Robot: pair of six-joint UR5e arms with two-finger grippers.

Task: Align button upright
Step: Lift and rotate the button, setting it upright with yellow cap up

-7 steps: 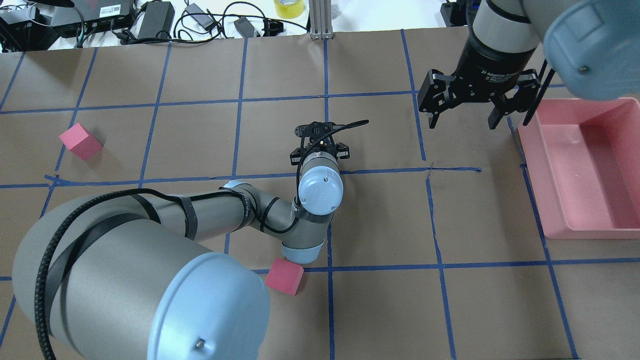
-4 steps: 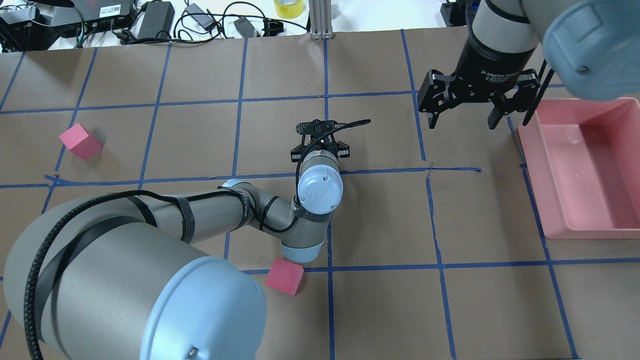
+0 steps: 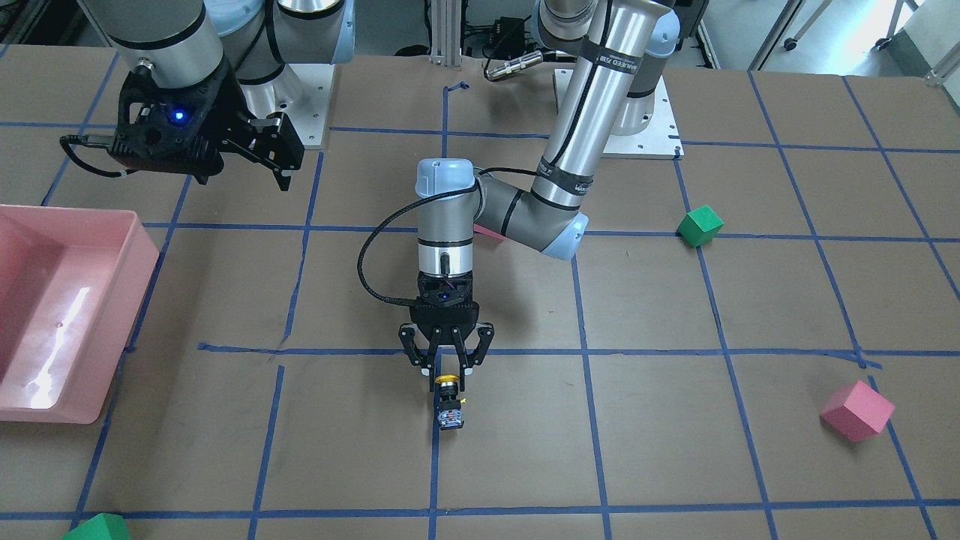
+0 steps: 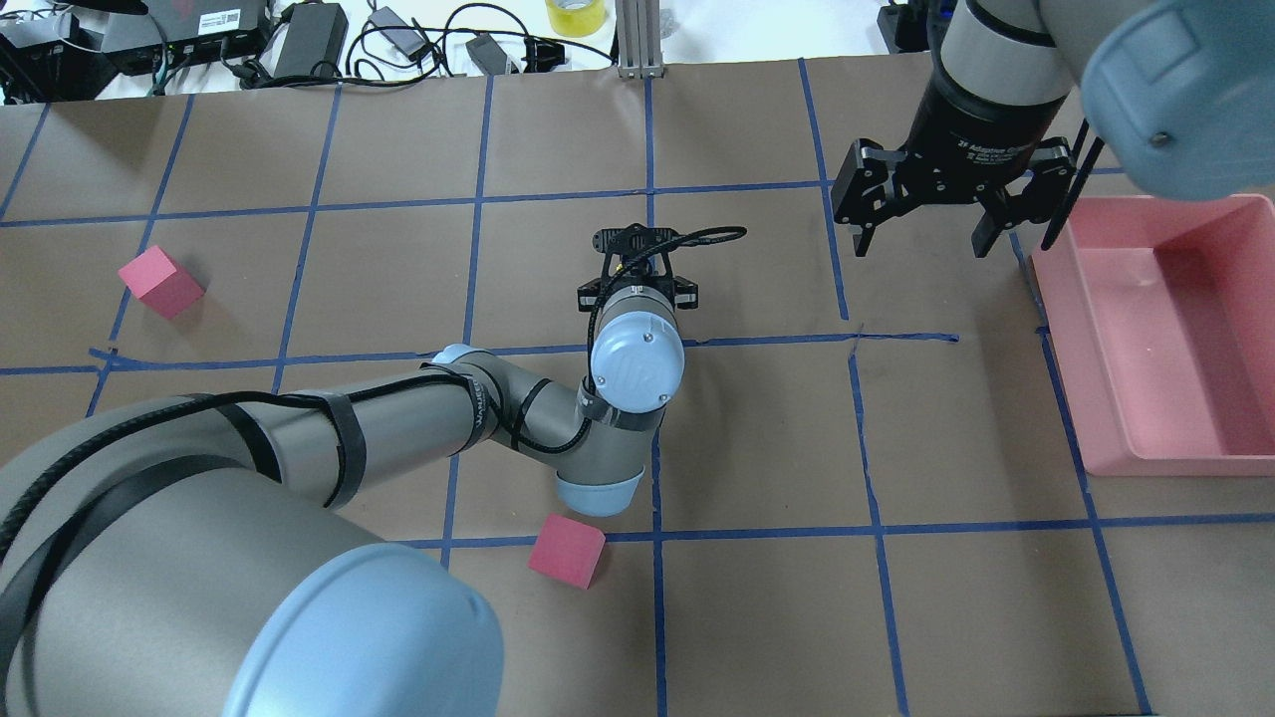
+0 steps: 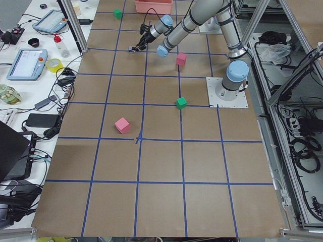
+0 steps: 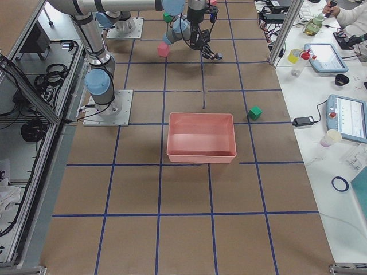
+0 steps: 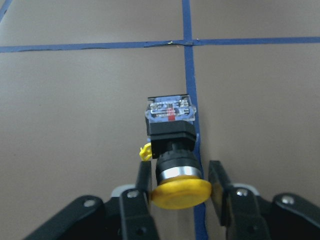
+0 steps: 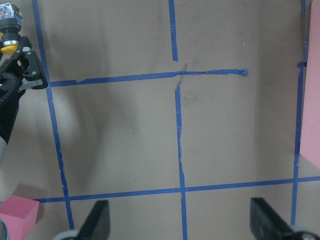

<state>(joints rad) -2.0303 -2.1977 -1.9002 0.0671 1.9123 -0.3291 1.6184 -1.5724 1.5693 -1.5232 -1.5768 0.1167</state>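
The small push-button switch, the button [image 7: 172, 150], is held tilted in the left gripper, just off the brown paper table [image 7: 75, 100], right over a blue tape line [image 7: 186, 20]. Its long way runs straight out from the left gripper [image 7: 180, 187]. The round yellow cap [image 7: 181, 192] points back at the gripper. The black body [image 7: 172, 132] and the clear end piece [image 7: 170, 111] point away, toward the far side of the table.

The left gripper is low over the table. Its two fingers [image 7: 142, 182] sit one on each side of the yellow cap, closed on it. They press on the cap and hold it. The left arm is by far the nearer one. The right gripper [image 4: 921, 244] hangs well apart, with its fingers spread wide and nothing in them, just beside the pink plastic tray [image 4: 1175, 463].

I think the next move depends on this: the cap is tilted, so the button must be tipped up until the cap faces the ceiling. The grip is on the round cap, so the button may slip or roll.

From above, the left wrist hides the button fully. The right wrist camera shows only part of it, at the picture's corner. In the two side views it is too small to make out.
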